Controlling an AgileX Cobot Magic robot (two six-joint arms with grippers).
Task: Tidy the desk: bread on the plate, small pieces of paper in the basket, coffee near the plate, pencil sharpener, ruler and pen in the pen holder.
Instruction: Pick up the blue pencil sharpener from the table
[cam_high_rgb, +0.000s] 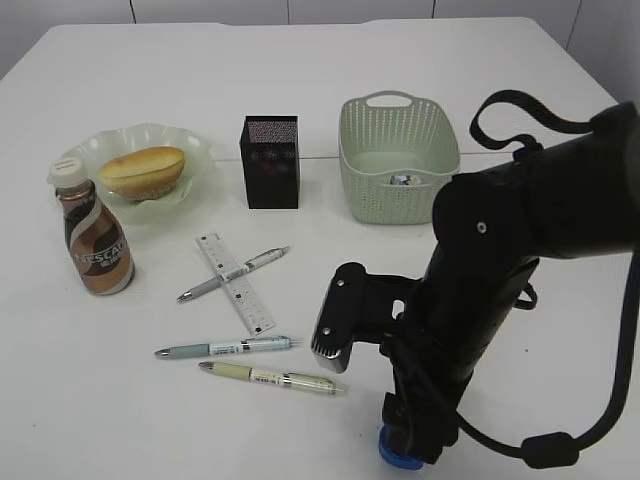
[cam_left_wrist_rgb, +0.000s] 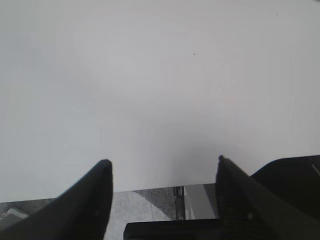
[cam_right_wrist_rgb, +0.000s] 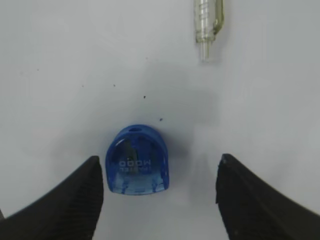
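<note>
A blue pencil sharpener (cam_right_wrist_rgb: 138, 162) lies on the white desk (cam_right_wrist_rgb: 60, 75) between the fingers of my right gripper (cam_right_wrist_rgb: 159, 159), which is open and not touching it. In the exterior view the same gripper (cam_high_rgb: 405, 445) points down at the front edge. The bread (cam_high_rgb: 142, 170) rests on the green plate (cam_high_rgb: 195, 145), with the coffee (cam_high_rgb: 95, 240) beside it. A ruler (cam_high_rgb: 235, 282) and three pens (cam_high_rgb: 225, 348) lie mid-desk. The pen holder (cam_high_rgb: 270, 162) stands left of the basket (cam_high_rgb: 398, 160), which holds a paper ball (cam_high_rgb: 405, 180). My left gripper (cam_left_wrist_rgb: 162, 162) is open and empty.
The bulky right arm (cam_high_rgb: 520, 240) fills the front right of the exterior view. A clear pen end (cam_right_wrist_rgb: 207, 25) lies just beyond the sharpener. The left wrist view shows bare desk surface (cam_left_wrist_rgb: 150, 75) and its edge, with floor below.
</note>
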